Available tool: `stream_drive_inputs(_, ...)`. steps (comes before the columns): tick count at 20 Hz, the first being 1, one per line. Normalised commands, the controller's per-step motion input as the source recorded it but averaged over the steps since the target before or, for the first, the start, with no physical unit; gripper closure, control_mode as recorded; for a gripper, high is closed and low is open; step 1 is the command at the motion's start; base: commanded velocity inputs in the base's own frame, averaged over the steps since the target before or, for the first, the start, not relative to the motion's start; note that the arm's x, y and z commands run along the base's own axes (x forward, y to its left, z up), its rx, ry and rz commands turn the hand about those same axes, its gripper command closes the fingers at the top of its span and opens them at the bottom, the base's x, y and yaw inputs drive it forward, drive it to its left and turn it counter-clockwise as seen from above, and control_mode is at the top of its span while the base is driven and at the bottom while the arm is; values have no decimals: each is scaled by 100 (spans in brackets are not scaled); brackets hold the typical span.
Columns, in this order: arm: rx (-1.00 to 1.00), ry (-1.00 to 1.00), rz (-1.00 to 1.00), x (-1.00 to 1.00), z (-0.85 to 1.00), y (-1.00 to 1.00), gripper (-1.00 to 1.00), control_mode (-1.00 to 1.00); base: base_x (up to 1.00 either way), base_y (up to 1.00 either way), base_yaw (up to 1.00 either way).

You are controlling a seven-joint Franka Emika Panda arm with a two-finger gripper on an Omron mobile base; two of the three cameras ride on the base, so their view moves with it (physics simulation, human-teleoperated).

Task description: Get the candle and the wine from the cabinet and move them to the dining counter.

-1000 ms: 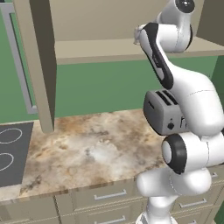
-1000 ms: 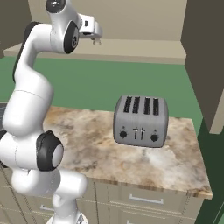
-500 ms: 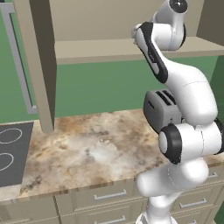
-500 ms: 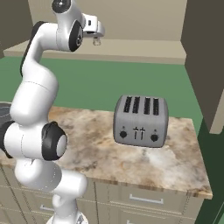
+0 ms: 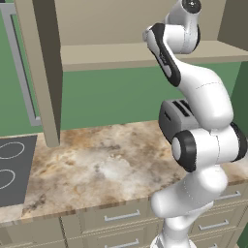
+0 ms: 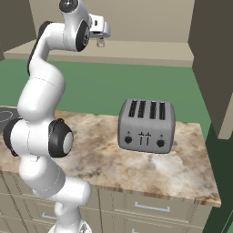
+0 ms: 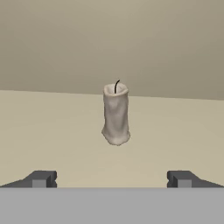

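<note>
The candle (image 7: 116, 114), a pale stubby cylinder with a dark wick, stands upright on the beige shelf of the open cabinet (image 7: 52, 131). It lies straight ahead of my gripper (image 7: 111, 179), centred between the two fingertips (image 7: 41, 179) and a short way beyond them. The jaws are spread wide with nothing between them. In the right base view the gripper (image 6: 101, 41) hangs at shelf height at the front edge of the cabinet (image 6: 150, 49), with the arm stretched up high. The wine and the dining counter are out of view.
A silver four-slot toaster (image 6: 146, 126) stands on the marbled worktop (image 5: 97, 164) under the shelf. A black cooktop (image 5: 12, 167) lies at the left. The cabinet's open door (image 5: 22, 63) hangs at the left, and its side wall (image 6: 214, 63) closes in on the right.
The arm has stretched further up and forward, carrying the hand a little closer to the cabinet shelf. The jaws have stayed wide apart.
</note>
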Motion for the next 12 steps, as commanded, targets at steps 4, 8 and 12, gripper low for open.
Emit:
stream_drive_inputs(4,0,0,0,29,-14,0,-100,-100,0,0,0)
stream_drive_inputs(8,0,0,0,29,-13,0,-100,-100,0,0,0)
stream_drive_inputs(12,0,0,0,30,-6,0,-100,-100,0,0,0)
